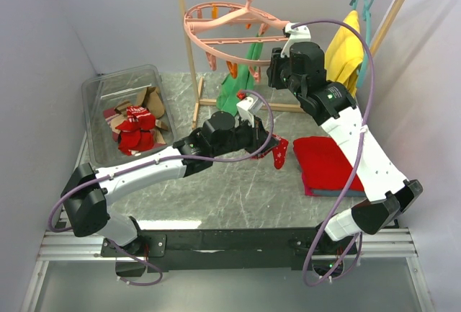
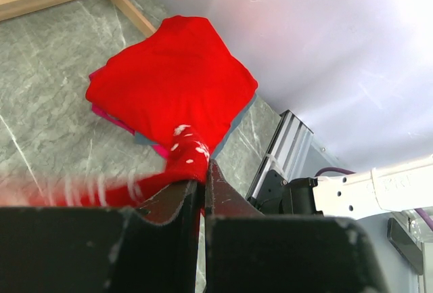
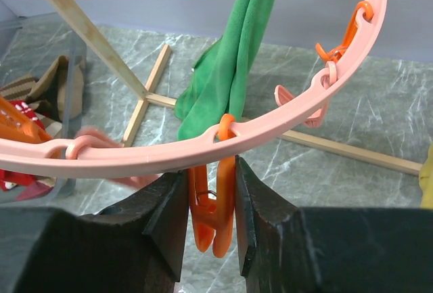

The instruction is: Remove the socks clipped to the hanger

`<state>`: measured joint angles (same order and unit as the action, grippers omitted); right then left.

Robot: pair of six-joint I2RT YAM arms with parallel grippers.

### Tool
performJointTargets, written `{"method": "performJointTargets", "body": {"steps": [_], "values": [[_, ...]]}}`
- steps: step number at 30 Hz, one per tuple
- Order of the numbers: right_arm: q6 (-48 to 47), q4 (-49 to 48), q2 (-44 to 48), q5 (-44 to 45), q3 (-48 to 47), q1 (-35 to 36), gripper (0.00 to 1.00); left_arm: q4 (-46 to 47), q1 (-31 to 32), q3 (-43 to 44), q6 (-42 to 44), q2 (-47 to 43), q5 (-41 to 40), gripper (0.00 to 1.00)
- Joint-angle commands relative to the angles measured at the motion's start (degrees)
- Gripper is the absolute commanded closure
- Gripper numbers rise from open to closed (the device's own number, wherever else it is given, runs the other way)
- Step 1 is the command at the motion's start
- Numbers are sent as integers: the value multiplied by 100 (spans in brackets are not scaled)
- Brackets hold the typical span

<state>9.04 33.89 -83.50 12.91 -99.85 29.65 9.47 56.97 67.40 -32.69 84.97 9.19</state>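
Top view: a clear bin [image 1: 97,88], down-left of the hanger [image 1: 230,27], holds red and tan socks [image 1: 133,130]. The left gripper [image 1: 269,145], below the hanger, carries a red sock [image 1: 280,153].

Left wrist: its jaws are pinched tight on that sock.

Right wrist: the right gripper [image 3: 210,178] brackets an orange peg [image 3: 216,232] under the hanger; whether it grips is unclear.

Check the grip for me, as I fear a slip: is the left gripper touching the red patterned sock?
Touching. The left wrist view shows the red patterned sock pinched between the left gripper's shut fingers.
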Motion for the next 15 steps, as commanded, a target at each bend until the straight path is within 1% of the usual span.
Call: {"method": "performJointTargets", "body": {"steps": [1, 5, 8, 11, 12, 15], "values": [[-78, -295, 106, 133, -96, 32, 98, 107, 33, -130, -124, -138, 74, 92], [-104, -321, 150, 142, -43, 23, 99, 204, 33, -498, -264, -156, 118, 92], [-104, -348, 203, 160, 45, 15, 100, 344, 42, -999, -544, -200, 118, 94], [-113, -392, 221, 151, 133, 23, 100, 704, 51, -1823, -887, -357, 48, 95], [-104, -392, 229, 151, 150, 23, 100, 905, 51, -1983, -958, -419, 22, 95], [-104, -409, 221, 116, 221, 23, 100, 942, 34, -2371, -1091, -700, -259, 96]]}}
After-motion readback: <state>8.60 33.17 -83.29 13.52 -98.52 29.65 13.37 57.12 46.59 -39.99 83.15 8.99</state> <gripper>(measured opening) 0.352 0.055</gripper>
